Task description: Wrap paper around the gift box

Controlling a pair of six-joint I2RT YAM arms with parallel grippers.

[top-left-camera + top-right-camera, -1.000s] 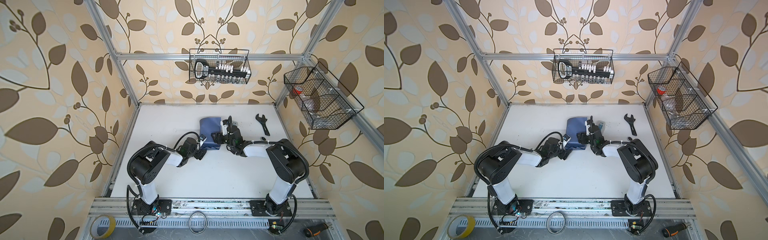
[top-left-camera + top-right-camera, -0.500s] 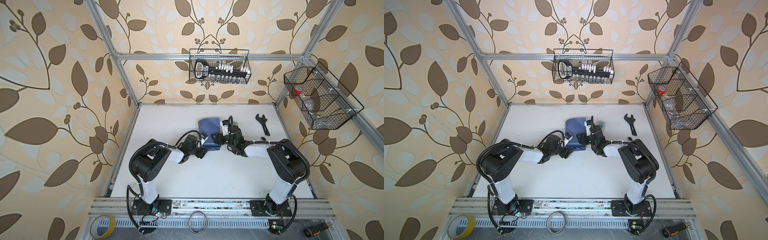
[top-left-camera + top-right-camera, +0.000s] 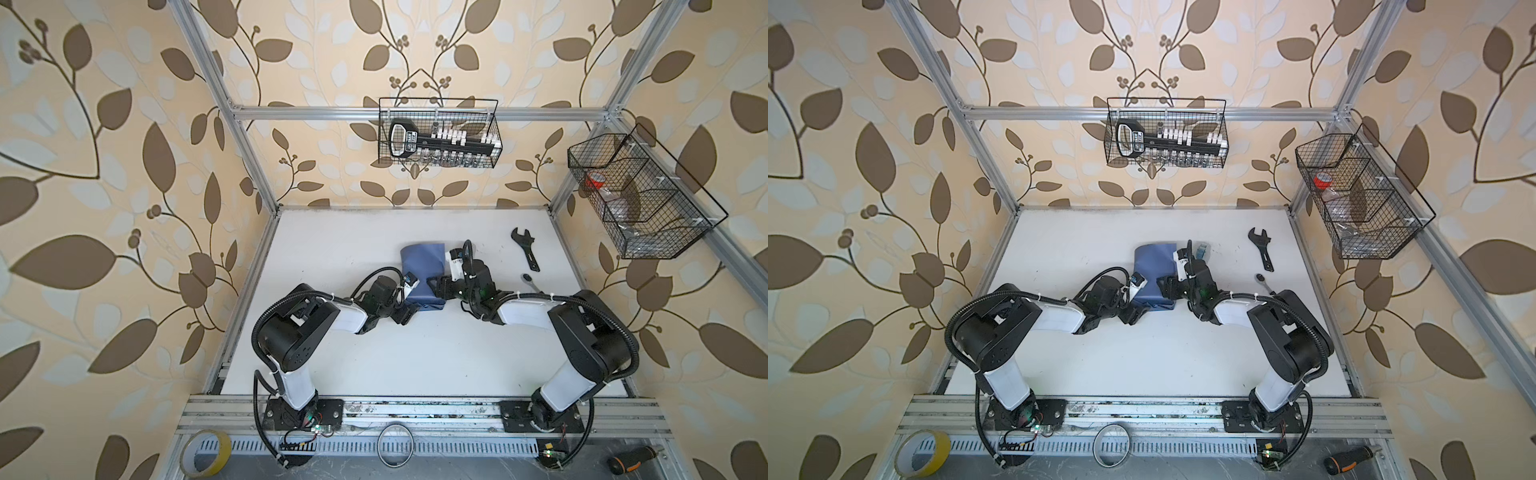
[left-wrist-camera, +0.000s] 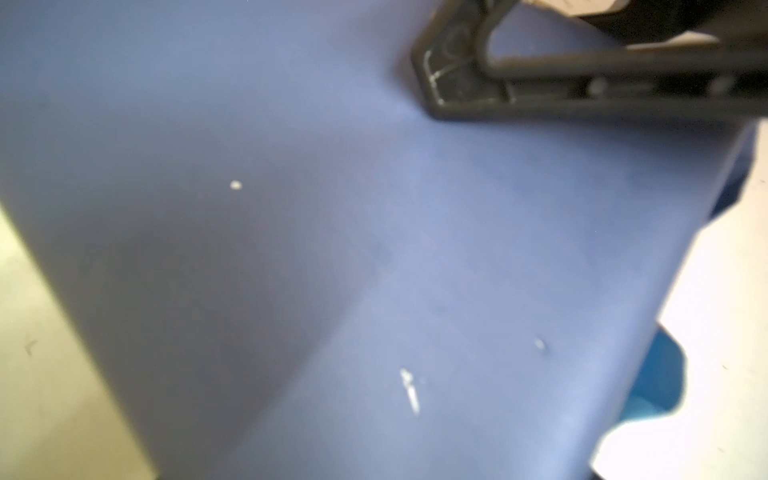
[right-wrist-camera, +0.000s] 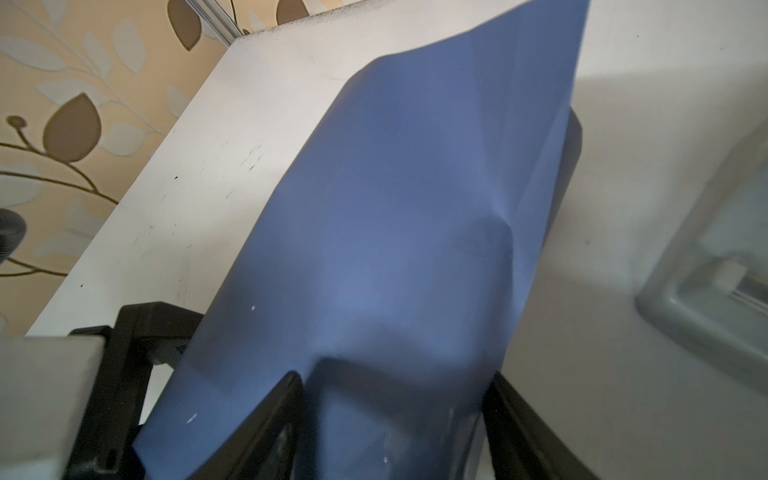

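As I am easing the left gripper (image 3: 404, 314) in, grip unclear, the right gripper (image 3: 437, 287) is pinching the paper (image 3: 422, 266) for folding.

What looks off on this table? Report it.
The paper is dented and creased near one edge in the right wrist view, and its far end flares loose, not folded down. A wrench lies off to its right, unrelated to wrapping.
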